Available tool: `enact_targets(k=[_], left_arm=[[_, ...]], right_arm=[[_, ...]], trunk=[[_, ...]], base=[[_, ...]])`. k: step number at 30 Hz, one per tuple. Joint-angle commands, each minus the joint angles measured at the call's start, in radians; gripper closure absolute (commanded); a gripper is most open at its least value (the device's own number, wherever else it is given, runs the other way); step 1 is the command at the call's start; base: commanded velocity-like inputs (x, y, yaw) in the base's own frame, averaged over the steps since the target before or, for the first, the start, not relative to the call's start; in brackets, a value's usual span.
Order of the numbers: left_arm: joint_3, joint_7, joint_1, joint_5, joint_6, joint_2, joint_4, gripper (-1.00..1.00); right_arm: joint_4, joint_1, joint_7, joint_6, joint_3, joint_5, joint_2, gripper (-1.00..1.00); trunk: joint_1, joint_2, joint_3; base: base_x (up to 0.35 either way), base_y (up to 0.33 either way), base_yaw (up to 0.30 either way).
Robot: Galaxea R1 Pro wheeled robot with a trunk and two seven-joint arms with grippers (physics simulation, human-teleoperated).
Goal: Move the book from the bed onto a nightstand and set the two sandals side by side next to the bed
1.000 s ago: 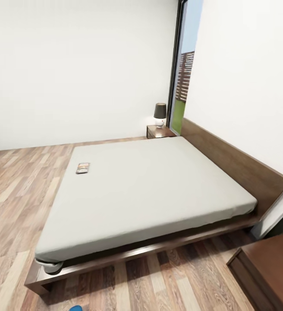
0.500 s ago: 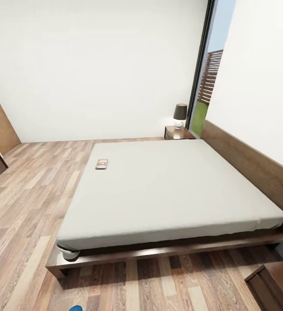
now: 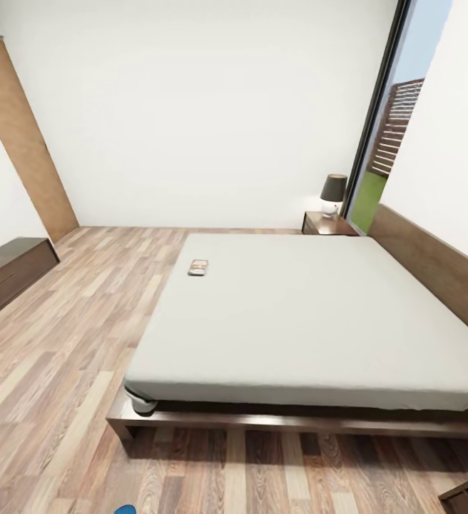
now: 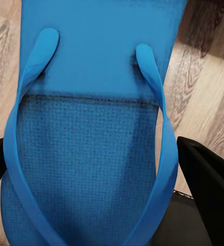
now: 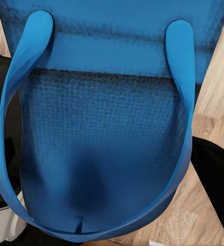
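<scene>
A: Where's your book (image 3: 197, 268)?
B: On the bed (image 3: 312, 314), near the mattress's left edge, toward the far-left corner. Nightstand (image 3: 327, 224) w/ lamp (image 3: 332, 194) sits by the far-right corner.
A: Hands?
B: Left hand (image 4: 99, 205) pinches a sandal (image 4: 91, 128); right hand (image 5: 104, 205) pinches the other sandal (image 5: 104, 138), both over floor (image 3: 56, 343).

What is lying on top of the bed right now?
Only the book lies on the bed, near its far left edge. The rest of the mattress is bare; its near-right corner is out of frame.
</scene>
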Motion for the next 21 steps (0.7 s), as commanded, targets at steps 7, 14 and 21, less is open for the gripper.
enact_targets(k=[7,14,21], left_arm=[[0.004,0.008,-0.001,-0.012,-0.002,0.002,-0.001,1.00],[0.002,0.013,-0.002,-0.059,0.001,0.003,-0.004,1.00],[0.003,0.033,-0.002,-0.276,0.008,0.000,-0.002,1.00]], right_arm=[[-0.003,0.000,0.003,-0.009,0.004,0.003,-0.001,1.00],[-0.003,0.000,0.003,-0.022,0.004,0.003,-0.001,1.00],[0.004,0.000,0.003,-0.025,0.003,0.003,-0.001,1.00]], trunk=[[0.001,-0.002,-0.002],[0.001,-0.002,-0.002],[0.001,-0.002,-0.002]], base=[[0.000,0.000,0.293],[0.000,0.000,0.293],[0.000,0.000,0.293]])
